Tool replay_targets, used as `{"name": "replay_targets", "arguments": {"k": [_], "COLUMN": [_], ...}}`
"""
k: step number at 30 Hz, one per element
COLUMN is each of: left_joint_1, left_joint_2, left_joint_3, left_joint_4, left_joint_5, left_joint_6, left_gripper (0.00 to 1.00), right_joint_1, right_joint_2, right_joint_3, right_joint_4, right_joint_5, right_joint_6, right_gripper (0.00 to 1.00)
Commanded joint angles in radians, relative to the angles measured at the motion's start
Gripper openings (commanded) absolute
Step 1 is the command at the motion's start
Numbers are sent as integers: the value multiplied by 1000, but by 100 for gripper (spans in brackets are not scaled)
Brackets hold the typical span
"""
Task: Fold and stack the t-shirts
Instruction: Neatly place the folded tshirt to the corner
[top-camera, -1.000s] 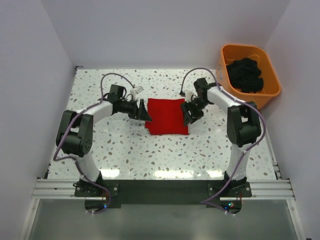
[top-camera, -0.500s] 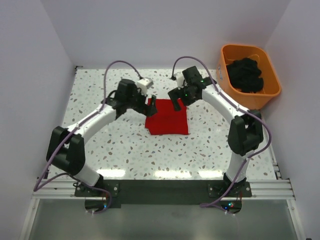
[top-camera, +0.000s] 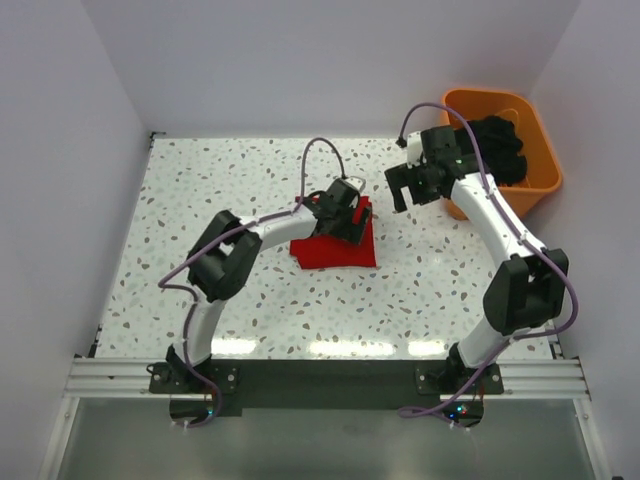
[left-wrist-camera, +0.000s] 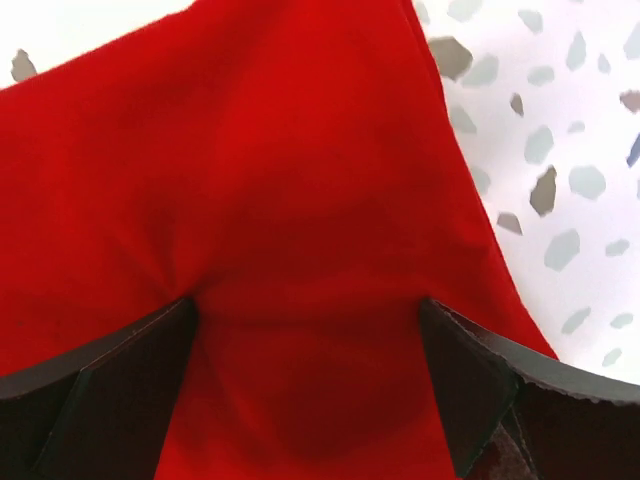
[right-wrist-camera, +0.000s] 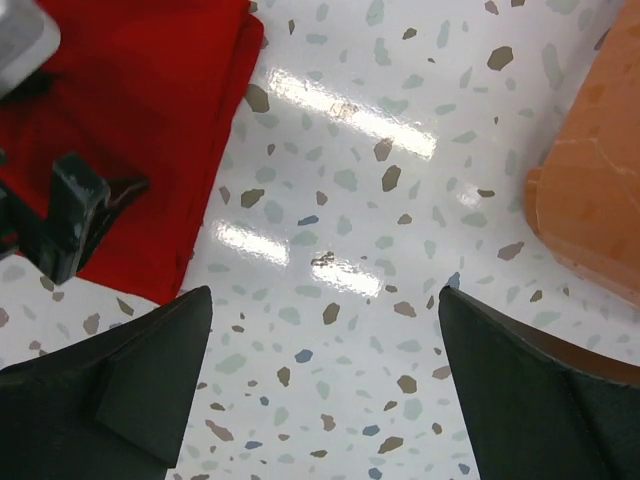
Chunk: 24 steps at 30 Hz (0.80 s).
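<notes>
A folded red t-shirt (top-camera: 335, 252) lies on the speckled table near the middle. My left gripper (top-camera: 352, 218) is down on the shirt's far right part. In the left wrist view its jaws (left-wrist-camera: 305, 310) stand wide open with the red cloth (left-wrist-camera: 280, 150) puckered between the two fingers. My right gripper (top-camera: 400, 192) is open and empty above bare table between the shirt and the tub. In the right wrist view (right-wrist-camera: 325, 300) only table shows between its fingers, with the shirt (right-wrist-camera: 130, 80) at the upper left.
An orange plastic tub (top-camera: 520, 190) stands at the back right with dark clothes (top-camera: 490, 145) in it. Its wall shows at the right edge of the right wrist view (right-wrist-camera: 590, 200). The left arm lies across the shirt's far left part.
My left gripper has swung from the shirt's left edge across to its far right part. My right gripper has left the shirt's right edge and moved right, towards the tub.
</notes>
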Motion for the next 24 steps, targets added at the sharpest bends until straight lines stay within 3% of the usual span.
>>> {"name": "replay_targets", "arguments": {"k": [1,5,8,12,16,20,24], "left_joint_1": [72,218,351,505,745,864,909], "left_joint_2": [67,75,50,70,110,280,401], "left_joint_3": [73,27,-1,2,27,328,425], "left_joint_4": [-159,-259,-313,-374,-330,-466,-425], "left_joint_5": [-46,-30,-39,-59,-10,13,-1], "left_joint_6": [-60,2,145,547,846,1046,1256], "left_gripper": [100,100,100,100,100,100,100], "right_joint_1": [3,-12,-23,-35,-37,-40,-40], "right_joint_2": [-36,-8,21,59,98,124,153], "right_joint_3": [-21,9,32,57,83,106,132], "right_joint_4": [-14,-20,-20,-22,-28,-37,-63], "right_joint_5": [8,-1,-21,-53,-67,-73,-78], "right_joint_6": [-40,-65,-75,-81,-89,-91,-91], "right_gripper": [99,99,99,99,99,99,99]}}
